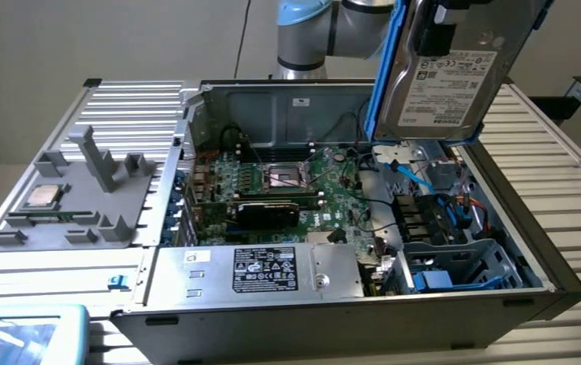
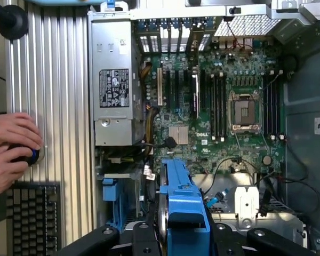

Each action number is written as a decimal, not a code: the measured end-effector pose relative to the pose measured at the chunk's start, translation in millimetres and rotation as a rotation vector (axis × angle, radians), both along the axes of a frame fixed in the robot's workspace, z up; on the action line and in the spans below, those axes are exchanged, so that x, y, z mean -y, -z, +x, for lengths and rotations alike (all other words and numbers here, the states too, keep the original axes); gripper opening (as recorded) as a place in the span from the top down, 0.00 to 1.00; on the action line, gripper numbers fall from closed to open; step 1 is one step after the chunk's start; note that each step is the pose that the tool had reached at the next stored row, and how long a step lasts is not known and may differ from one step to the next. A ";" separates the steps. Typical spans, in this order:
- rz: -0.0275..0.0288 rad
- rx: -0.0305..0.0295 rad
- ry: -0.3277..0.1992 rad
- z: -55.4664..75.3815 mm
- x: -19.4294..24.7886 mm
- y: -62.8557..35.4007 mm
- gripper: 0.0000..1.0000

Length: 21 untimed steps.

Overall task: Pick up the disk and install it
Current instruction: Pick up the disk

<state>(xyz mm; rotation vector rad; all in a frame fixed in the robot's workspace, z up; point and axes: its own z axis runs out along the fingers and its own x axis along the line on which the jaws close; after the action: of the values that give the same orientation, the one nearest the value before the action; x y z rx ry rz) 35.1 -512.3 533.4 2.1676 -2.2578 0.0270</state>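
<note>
At the exterior view's left, a grey fixture stood on the ribbed bench, with a square silver chip lying on its low end. Beside it the open case lay on its side. A power supply with a black label sat along the case's near edge, and the green board with its bare socket lay behind that. A blue cage sat in the case's near corner, toward the exterior view's right.

Above the far right part of the case, under the arm, the disk hung clear of everything. It was nearly upright, tilted a little, with its white label facing the camera and its blue frame along the edges.

In the wrist view, a person's hands rested on the bench over a small blue object, next to a keyboard. The tool was clamped on the disk, one black finger on each side, and held it edge-on over the case's cabled corner, apart from the board.
</note>
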 end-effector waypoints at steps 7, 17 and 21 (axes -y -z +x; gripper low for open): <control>0.0001 0.0000 0.000 9.4 14.3 0.0 0.63; -0.0004 0.0000 0.000 27.0 30.6 0.0 0.63; -0.0011 0.0000 0.000 33.3 36.3 0.0 0.63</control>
<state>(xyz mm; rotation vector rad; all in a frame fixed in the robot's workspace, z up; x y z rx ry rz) 68.4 -548.5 533.4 2.1671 -2.2572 0.0282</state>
